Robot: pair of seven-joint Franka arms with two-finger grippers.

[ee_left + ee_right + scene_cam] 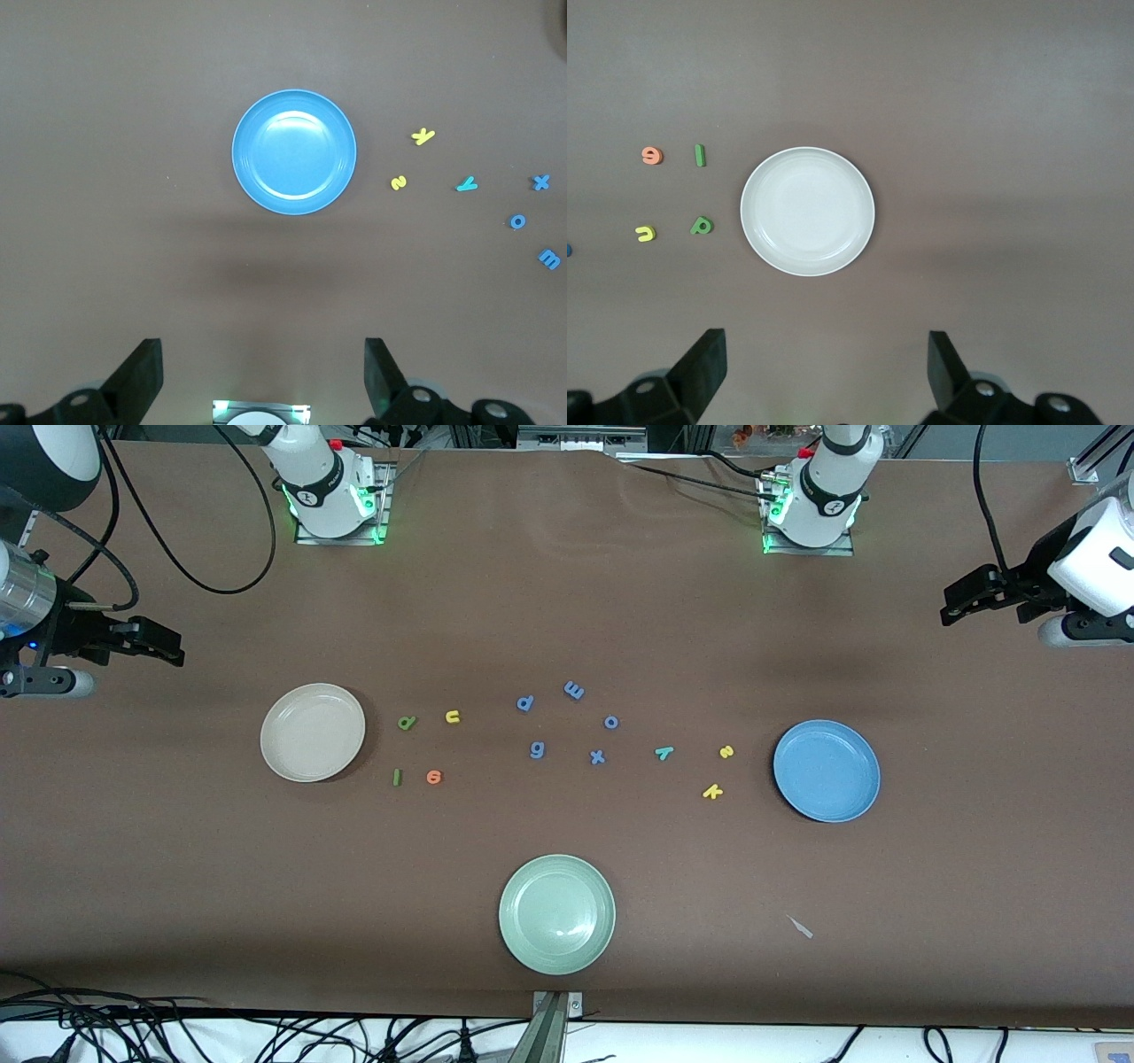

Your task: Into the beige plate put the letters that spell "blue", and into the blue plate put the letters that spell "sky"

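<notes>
beige plate (312,732): nothing in it, toward right arm's end.
blue plate (827,771): nothing in it, toward left arm's end.
pale green plate (556,913): nothing in it, nearest the front camera.
"blue" letters: green b (407,723), yellow u (453,716), green l (397,778), orange e (433,777), on the table beside beige plate.
"sky" letters: yellow s (726,752), yellow k (712,791), teal y (664,753), on the table beside blue plate.
periwinkle letters (597,756): mid-table.
table (974,850): brown.
left gripper (961,604): fingers spread, holding nothing, waits raised at its table end.
right gripper (168,649): same, at its own end.

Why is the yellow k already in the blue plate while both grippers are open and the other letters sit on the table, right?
Not right. The yellow k lies on the table beside the blue plate, not in it; the front view shows the plate bare. The rest holds: left gripper and right gripper are open.
</notes>
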